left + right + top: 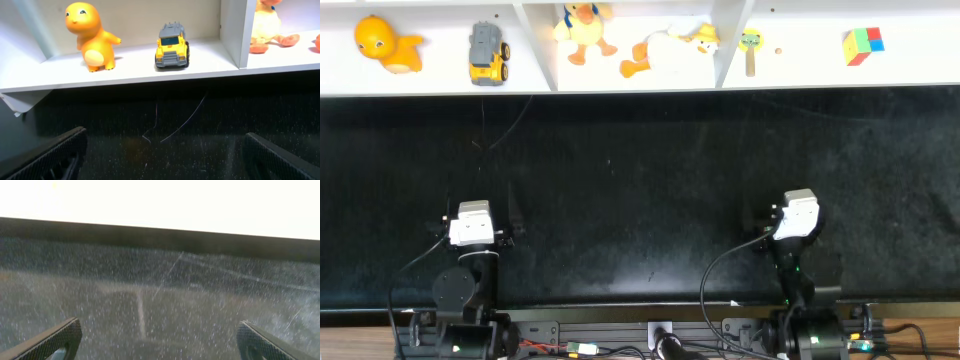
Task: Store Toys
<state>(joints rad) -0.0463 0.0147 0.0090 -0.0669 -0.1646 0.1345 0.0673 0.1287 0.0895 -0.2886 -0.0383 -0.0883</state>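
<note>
The toys stand in a white shelf [540,60] along the far edge. An orange figure [386,45] [91,36] and a yellow toy truck [487,53] [172,46] share the left compartment. Two plush ducks [585,30] [670,48] lie in the middle one, one plush duck [267,25] showing in the left wrist view. A small rattle-like toy [751,48] and a colour cube [863,45] sit in the right one. My left gripper [160,155] is open, raised well over the black mat near its base, holding nothing. My right gripper [160,340] is open over bare mat.
A black mat [640,180] covers the table between the arms and the shelf. White dividers [235,30] separate the shelf compartments. Cables run along the front edge by the arm bases [660,345].
</note>
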